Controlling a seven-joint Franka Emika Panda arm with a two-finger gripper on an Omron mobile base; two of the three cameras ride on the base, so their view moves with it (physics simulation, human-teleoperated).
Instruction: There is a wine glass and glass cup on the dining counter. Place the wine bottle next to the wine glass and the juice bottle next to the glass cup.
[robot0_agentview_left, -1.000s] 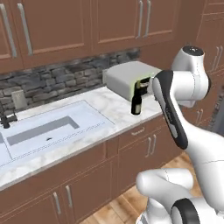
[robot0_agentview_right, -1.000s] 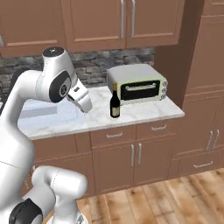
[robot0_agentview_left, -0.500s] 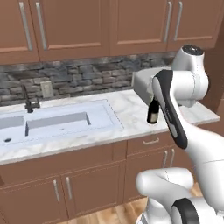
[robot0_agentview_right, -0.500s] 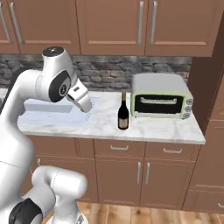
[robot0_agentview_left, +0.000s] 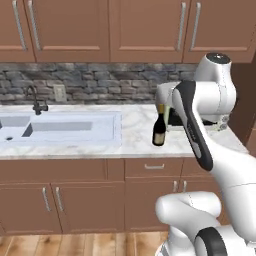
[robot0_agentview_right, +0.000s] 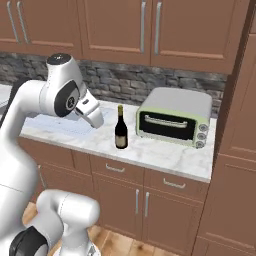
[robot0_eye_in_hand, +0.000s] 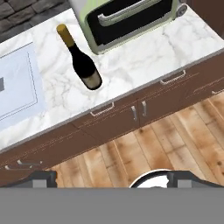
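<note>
In the left base view, the arm is folded high above the marble counter (robot0_agentview_left: 135, 137), its forearm slanting down toward 5 o'clock. The wine bottle (robot0_agentview_left: 159, 126) is stood upright near the counter's front edge, neck toward 12 o'clock, just beside the sink (robot0_agentview_left: 65, 127).

In the right base view, the gripper (robot0_agentview_right: 93, 116) is held at the bottle's 9 o'clock, apart from it. The toaster oven (robot0_agentview_right: 174, 118) is seen at the bottle's 3 o'clock.

In the hand view, the bottle's long axis is seen slanted, neck toward 11 o'clock. The claw is open wide.
</note>
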